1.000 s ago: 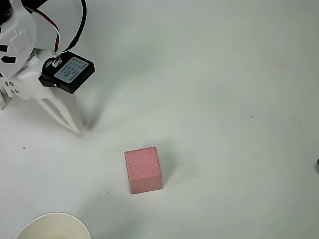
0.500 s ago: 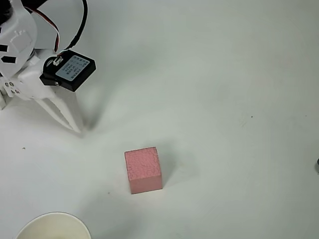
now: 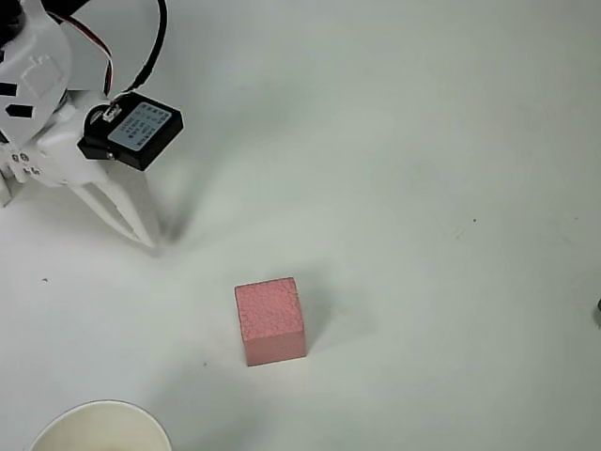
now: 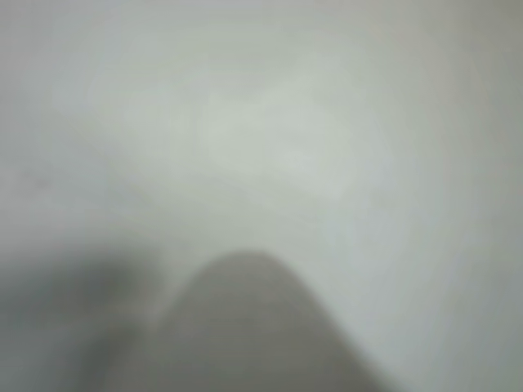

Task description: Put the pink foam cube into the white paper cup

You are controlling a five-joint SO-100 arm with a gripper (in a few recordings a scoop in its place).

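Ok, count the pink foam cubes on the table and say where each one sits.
1. The small salmon-pink foam cube sits alone on the white table in the overhead view, right of and above the white paper cup.

White matte table (image 3: 423, 141) fills the overhead view edge to edge, no walls, floor or windows visible. Light soft and diffuse, shadows faint grey, smearing from 10 o'clock toward centre and toward 6 o'clock. Few tiny dark specks: one at 3 o'clock side (image 3: 474, 221), one near 9 o'clock (image 3: 44, 279). Small dark thing cut off at right edge, 4 o'clock (image 3: 598, 311), cannot identify. Wrist view blurred: pale grey-white surface (image 4: 286, 122), darker blur along the bottom.
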